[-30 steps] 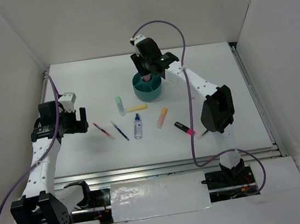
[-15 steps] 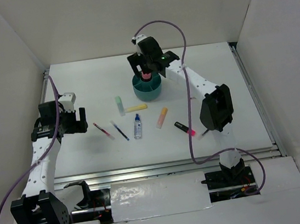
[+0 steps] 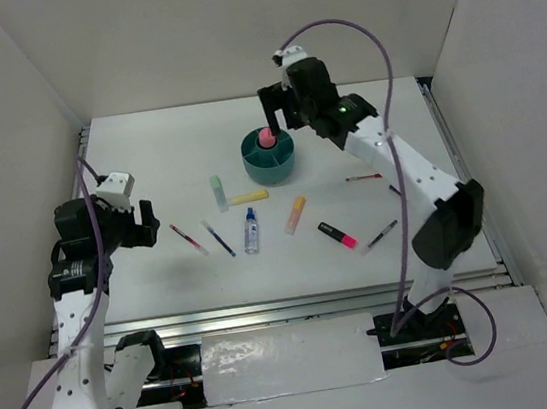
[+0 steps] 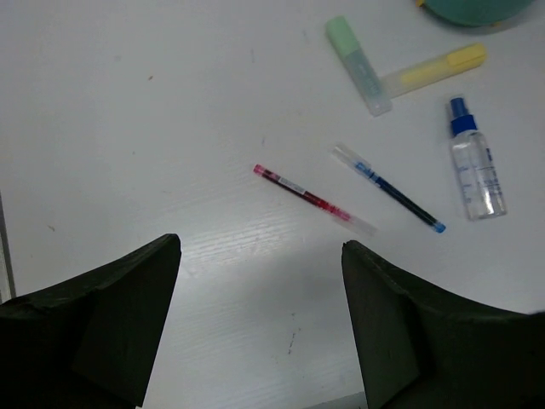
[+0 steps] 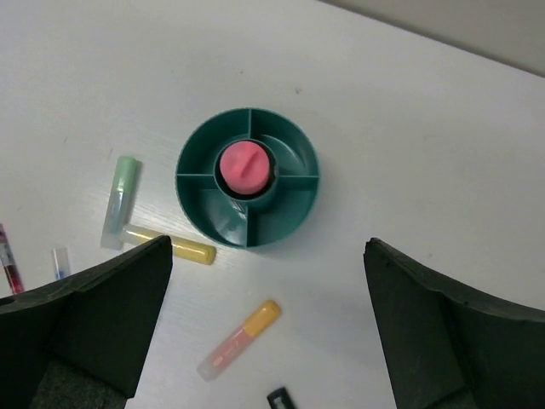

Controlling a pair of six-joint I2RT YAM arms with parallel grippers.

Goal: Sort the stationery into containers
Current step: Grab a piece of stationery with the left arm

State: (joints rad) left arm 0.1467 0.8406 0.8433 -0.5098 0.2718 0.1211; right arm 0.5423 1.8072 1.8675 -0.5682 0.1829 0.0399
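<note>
The teal organizer (image 3: 271,169) stands at the back middle with a pink marker (image 3: 266,138) upright in its central cup. My right gripper (image 3: 276,115) is open and empty, raised above the organizer (image 5: 294,223) and the pink marker (image 5: 245,168). Green (image 3: 219,193), yellow (image 3: 248,197) and orange (image 3: 296,214) markers, a blue-capped bottle (image 3: 251,232), a red pen (image 3: 188,239) and a blue pen (image 3: 220,239) lie on the table. My left gripper (image 3: 145,221) is open and empty, left of the red pen (image 4: 311,198) and blue pen (image 4: 387,187).
A black-and-pink marker (image 3: 337,235) and a black pen (image 3: 382,234) lie right of centre, and another thin red pen (image 3: 363,178) lies further back. White walls enclose the table on three sides. A metal rail (image 3: 297,307) runs along the near edge.
My right gripper has let go of the pink marker, which now stands in the central cup, and has lifted up and to the right. My left arm has shifted slightly.
</note>
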